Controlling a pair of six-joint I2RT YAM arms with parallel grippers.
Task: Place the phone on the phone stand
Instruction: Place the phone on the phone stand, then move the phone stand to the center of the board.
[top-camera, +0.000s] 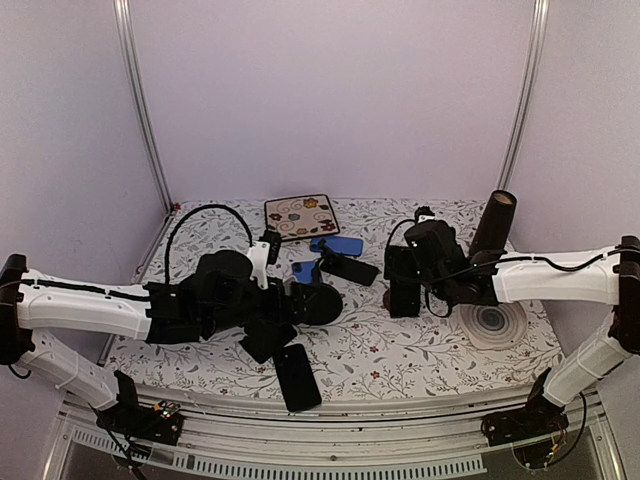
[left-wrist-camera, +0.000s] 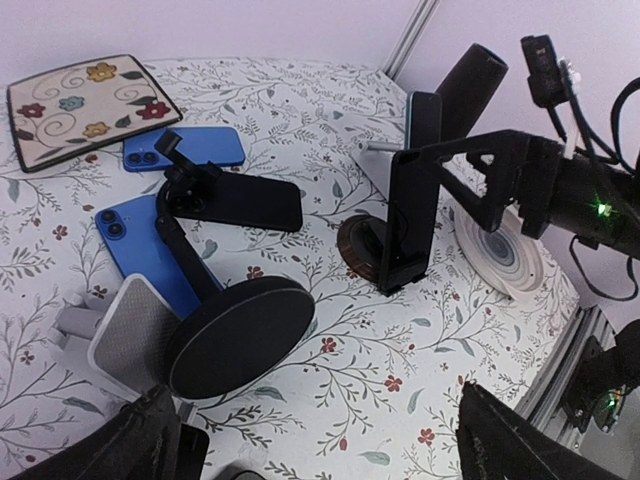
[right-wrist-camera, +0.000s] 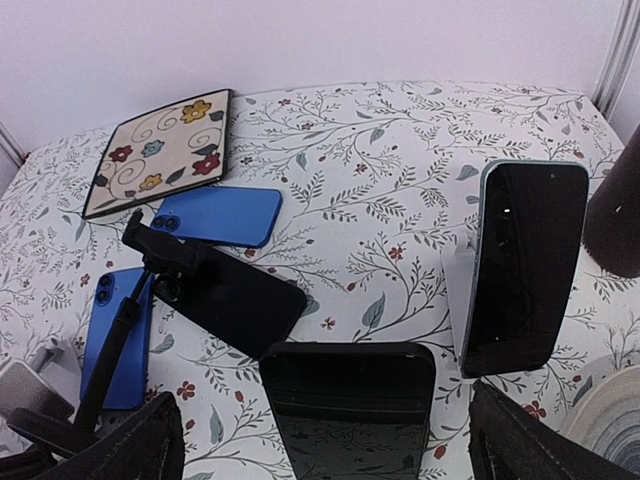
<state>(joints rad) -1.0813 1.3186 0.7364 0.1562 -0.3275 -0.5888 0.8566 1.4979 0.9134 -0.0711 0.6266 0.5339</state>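
Right claw (right-wrist-camera: 322, 420) released, gaps beside both phone (right-wrist-camera: 348, 400) edges, left claw (left-wrist-camera: 315, 400) spread wide above table (right-wrist-camera: 400, 150)

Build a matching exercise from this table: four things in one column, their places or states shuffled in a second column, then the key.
Things:
1. floral tile
2. dark tube
3. ringed disc
4. lone black phone

Places or states:
A. lying flat at the near edge
B. standing upright, back right
C. lying flat at the back, near the middle
D. lying flat on the right side

Pairs: 1-C, 2-B, 3-D, 4-A
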